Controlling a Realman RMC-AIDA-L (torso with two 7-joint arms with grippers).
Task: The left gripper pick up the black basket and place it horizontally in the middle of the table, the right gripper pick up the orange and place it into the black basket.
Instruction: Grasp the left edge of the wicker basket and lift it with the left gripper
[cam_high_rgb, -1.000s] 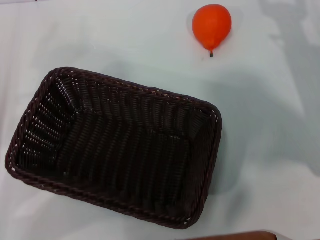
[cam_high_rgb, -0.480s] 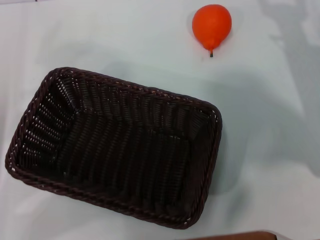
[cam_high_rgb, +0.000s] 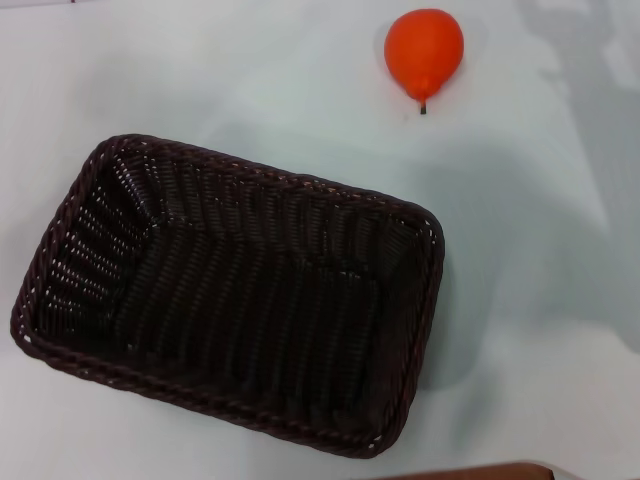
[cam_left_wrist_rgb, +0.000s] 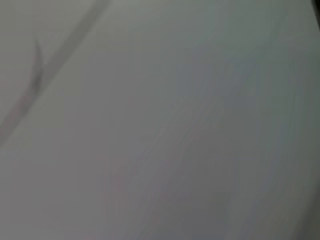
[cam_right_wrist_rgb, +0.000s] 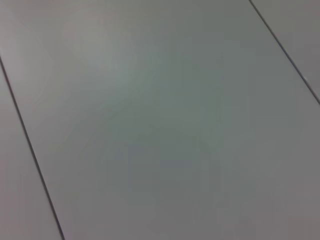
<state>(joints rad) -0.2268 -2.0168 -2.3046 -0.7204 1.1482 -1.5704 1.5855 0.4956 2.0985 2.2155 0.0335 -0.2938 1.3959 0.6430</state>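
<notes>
The black basket (cam_high_rgb: 230, 295) lies on the white table (cam_high_rgb: 540, 300) in the head view, left of centre and near the front edge. It is tilted, with its long side running from upper left to lower right, and it is empty. The orange (cam_high_rgb: 424, 51) pear rests on the table at the far right of centre, apart from the basket, its stem pointing toward me. Neither the left gripper nor the right gripper shows in any view. Both wrist views show only a plain pale surface.
A brown strip (cam_high_rgb: 470, 472) shows at the table's front edge. Faint shadows lie on the table at the far right (cam_high_rgb: 590, 60). Thin dark lines cross the pale surface in the right wrist view (cam_right_wrist_rgb: 30, 145).
</notes>
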